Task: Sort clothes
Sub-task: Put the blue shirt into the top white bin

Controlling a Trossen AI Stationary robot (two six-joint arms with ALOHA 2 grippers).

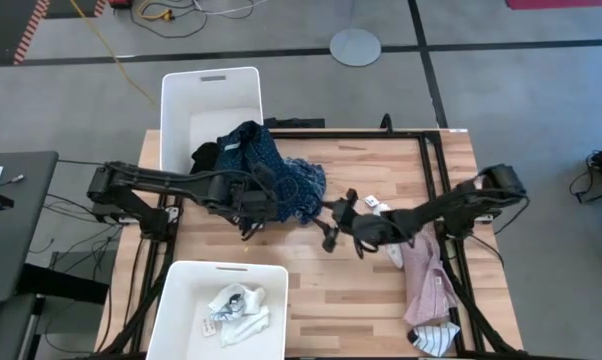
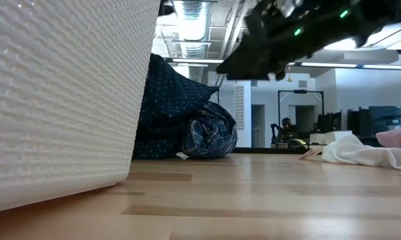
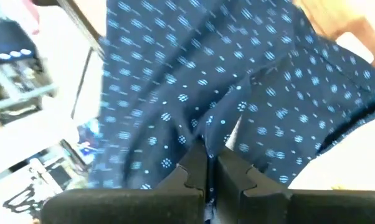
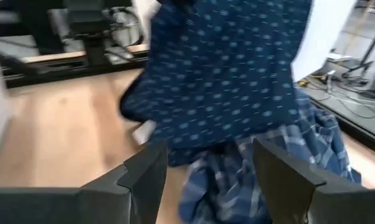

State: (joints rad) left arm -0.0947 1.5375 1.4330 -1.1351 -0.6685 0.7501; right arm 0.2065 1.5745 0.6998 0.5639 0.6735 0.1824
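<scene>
The navy dotted piece (image 3: 237, 81) hides the left hand's (image 3: 206, 171) fingertips

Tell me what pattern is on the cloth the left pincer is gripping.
Small pale-blue dots on the navy dotted piece, clearest in the left wrist view, where the left pincer pinches it.

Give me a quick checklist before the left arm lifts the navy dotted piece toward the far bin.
1. Left gripper shut on the navy dotted piece: ok, jaws pinch a fold.
2. Right gripper released: ok, jaws open, nothing between them.
3. Blue plaid shirt free of the dotted piece: not ok, they lie bunched together.
4. Far white bin has room: ok.
5. Black piece clear of the lift: cannot tell.
</scene>
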